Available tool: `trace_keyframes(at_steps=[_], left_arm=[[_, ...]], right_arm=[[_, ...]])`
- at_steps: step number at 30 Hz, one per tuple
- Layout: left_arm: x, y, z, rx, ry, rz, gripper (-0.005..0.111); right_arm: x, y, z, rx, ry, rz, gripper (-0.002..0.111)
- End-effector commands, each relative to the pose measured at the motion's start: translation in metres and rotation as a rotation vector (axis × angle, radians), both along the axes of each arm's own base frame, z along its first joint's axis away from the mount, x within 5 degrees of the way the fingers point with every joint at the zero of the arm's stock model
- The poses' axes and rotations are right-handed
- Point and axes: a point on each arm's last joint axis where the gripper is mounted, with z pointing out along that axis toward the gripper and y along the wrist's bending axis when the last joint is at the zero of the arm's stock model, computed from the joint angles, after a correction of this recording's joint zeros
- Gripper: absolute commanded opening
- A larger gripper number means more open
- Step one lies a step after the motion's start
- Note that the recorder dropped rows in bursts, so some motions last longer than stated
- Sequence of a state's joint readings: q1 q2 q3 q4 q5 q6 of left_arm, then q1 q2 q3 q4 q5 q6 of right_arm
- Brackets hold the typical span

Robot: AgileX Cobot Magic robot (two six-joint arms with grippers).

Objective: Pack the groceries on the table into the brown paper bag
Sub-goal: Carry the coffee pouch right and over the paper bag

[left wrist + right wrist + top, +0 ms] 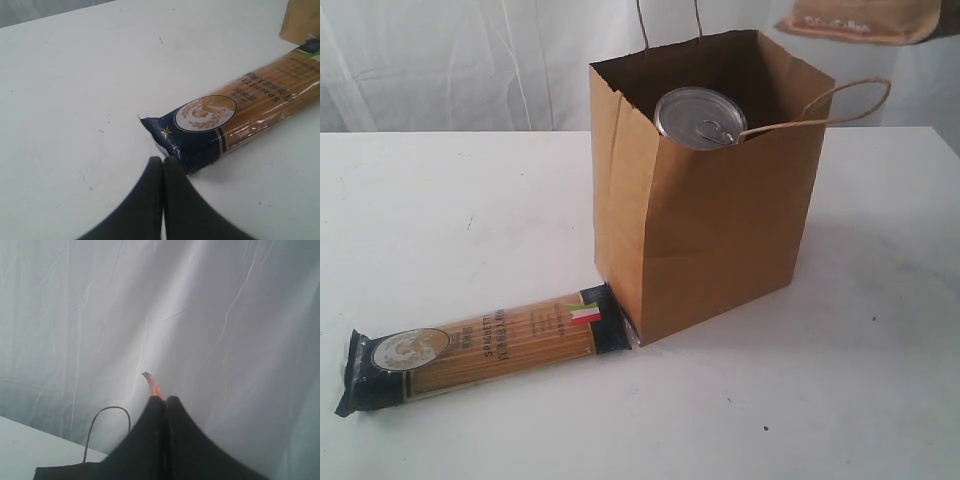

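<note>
Brown creased paper bag [720, 240] holds a round silver can [700, 117]; the glossy spaghetti packet [490, 350] lies flat against it. The left gripper [163, 160] is closed and empty; the right gripper [162, 400] pinches the brown pouch [865, 25].

Can [700, 117] sits inside bag [720, 230]; spaghetti packet [490, 350] lies on table [450, 220] at bag's left.

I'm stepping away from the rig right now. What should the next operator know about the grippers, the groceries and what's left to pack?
Left gripper: shut, empty, held well above the table.
Right gripper: shut, apparently pinching the pouch, which hangs in the air up beside the bag.
The spaghetti packet lies on the table, one end at the bag's base.
Done: can in the bag; anything under it is hidden.
Left: pouch and spaghetti packet into the bag.
</note>
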State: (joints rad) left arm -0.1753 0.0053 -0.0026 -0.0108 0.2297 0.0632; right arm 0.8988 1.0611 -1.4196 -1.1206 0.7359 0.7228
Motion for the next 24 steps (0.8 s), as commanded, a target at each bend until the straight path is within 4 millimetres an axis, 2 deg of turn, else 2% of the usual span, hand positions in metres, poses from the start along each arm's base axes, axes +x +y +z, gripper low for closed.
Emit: trace_keyframes(at_steps=[1, 14, 24], left_arm=[[0.000, 0.000, -0.001, -0.004, 0.001, 0.005, 0.000], [0.000, 0.000, -0.001, -0.004, 0.001, 0.005, 0.000], [0.000, 0.000, -0.001, -0.004, 0.001, 0.005, 0.000]], right_arm=[[0.003, -0.003, -0.006, -0.015, -0.046, -0.029, 0.000], [0.023, -0.002, -0.014, -0.004, -0.101, -0.032, 0.000], [0.062, 0.012, -0.036, -0.046, -0.048, -0.037, 0.000]])
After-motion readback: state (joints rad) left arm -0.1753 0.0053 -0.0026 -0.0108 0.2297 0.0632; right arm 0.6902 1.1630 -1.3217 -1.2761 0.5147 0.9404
